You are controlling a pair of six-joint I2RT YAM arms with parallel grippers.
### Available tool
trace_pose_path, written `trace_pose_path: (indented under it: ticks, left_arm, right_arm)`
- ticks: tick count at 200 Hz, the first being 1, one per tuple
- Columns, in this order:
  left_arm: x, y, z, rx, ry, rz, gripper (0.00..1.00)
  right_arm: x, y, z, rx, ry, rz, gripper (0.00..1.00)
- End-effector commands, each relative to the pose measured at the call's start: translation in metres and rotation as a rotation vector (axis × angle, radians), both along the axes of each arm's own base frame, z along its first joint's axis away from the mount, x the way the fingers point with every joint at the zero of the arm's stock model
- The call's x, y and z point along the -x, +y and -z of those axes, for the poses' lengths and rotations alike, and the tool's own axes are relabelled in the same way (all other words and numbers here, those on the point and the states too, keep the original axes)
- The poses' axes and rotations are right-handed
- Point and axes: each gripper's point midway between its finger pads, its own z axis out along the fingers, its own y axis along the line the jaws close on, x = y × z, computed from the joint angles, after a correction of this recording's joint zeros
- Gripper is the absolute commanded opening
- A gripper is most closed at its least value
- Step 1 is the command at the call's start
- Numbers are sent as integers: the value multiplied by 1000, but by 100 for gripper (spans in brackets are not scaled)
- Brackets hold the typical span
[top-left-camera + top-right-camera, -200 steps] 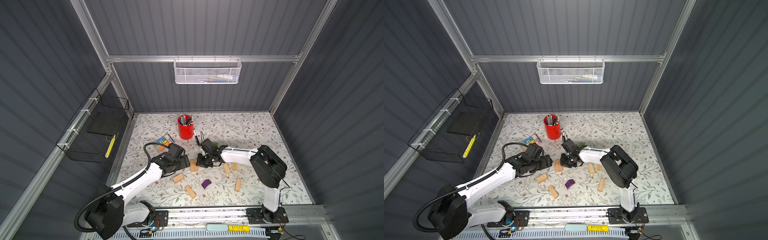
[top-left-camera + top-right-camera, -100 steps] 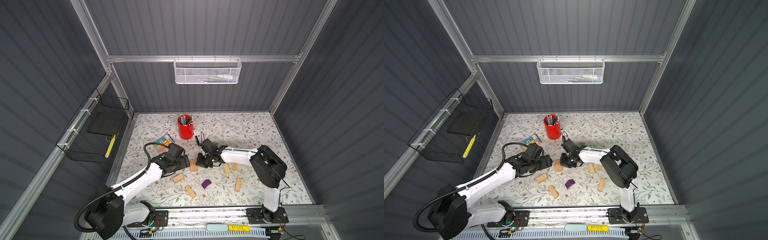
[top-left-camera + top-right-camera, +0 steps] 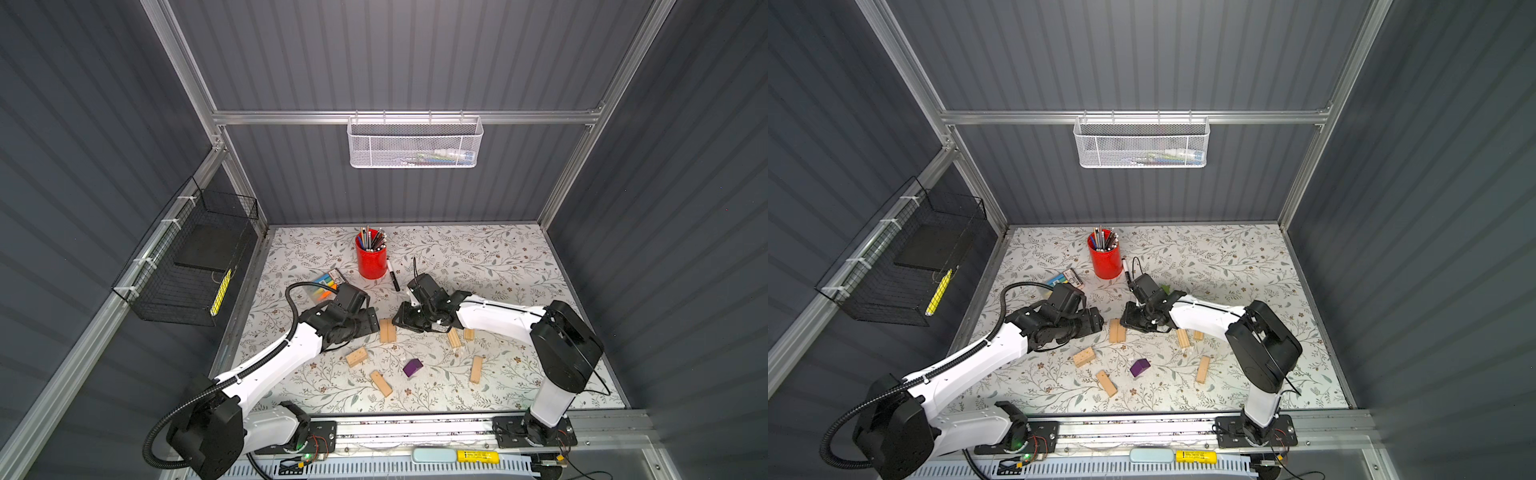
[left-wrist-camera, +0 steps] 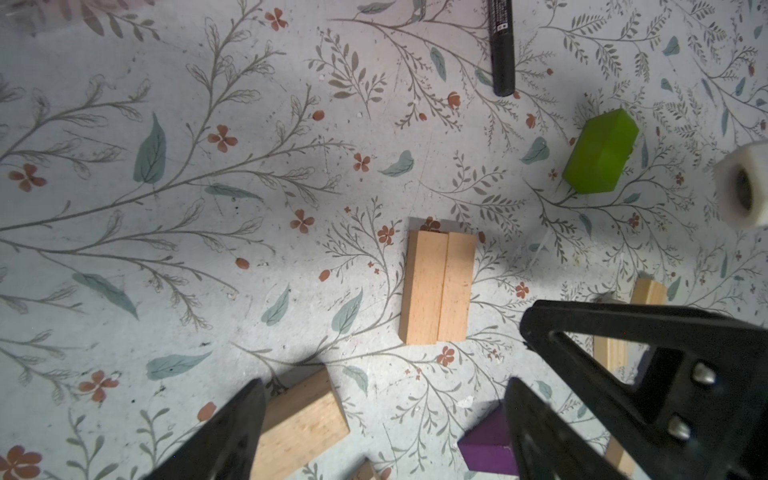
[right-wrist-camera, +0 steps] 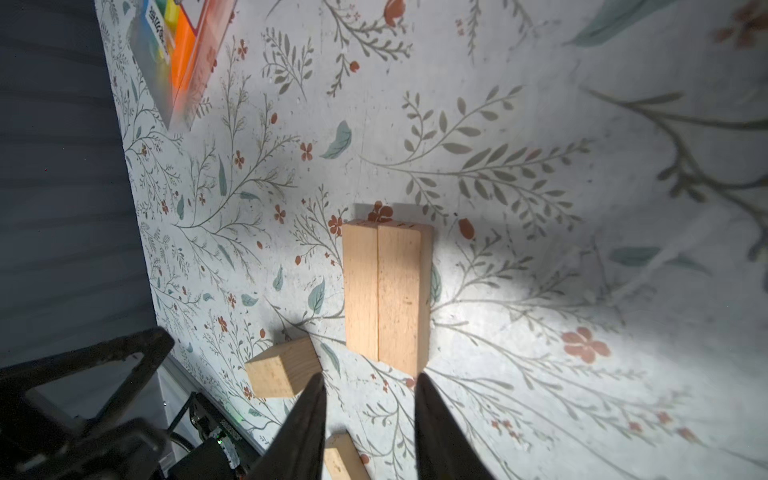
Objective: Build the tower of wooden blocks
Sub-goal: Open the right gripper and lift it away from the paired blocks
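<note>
Two pale wood blocks (image 3: 386, 330) lie flat side by side and touching, the start of the wood block tower (image 5: 384, 291). My right gripper (image 5: 369, 380) stands open just behind one end of the pair, with nothing between its fingers. My left gripper (image 4: 382, 399) hovers open on the pair's other side (image 3: 374, 326), also with nothing in it. Loose wood blocks lie nearby (image 3: 356, 356), (image 3: 381, 383), (image 3: 476, 369), and a purple block (image 3: 412, 368). A lime-green block (image 4: 598, 153) lies behind my right arm.
A red pencil cup (image 3: 370, 257) stands at the back, with a black marker (image 3: 392, 276) beside it and a highlighter pack (image 3: 326, 284) to its left. Two more wood blocks (image 3: 455, 337) lie under my right forearm. A black wire basket (image 3: 195, 257) hangs on the left wall.
My right gripper's fingers have parted from shut to open, leaving the wood block beside the other. My right arm has lifted a little; my left has barely moved.
</note>
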Motion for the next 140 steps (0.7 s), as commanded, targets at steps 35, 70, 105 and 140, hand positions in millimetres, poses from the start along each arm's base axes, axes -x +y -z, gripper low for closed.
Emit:
trace_pose_path:
  ticks: [35,70,105,140]
  left_arm:
    - [31,4,-18,44,72,-19,85]
    - [50,-1,-19,32,111,-13,83]
    - [63,-8,-17,37,128,-20,81]
    - [78,-23,-7,17,147,-11,80]
  right_arm:
    - [18,-31,-9,69,-74,-67,48]
    - [32,-44,-15,70,-94,-93,55]
    - [46,-62,-16,74,-110,-85,61]
    - [56,-74,-15,83,-119,-95,69]
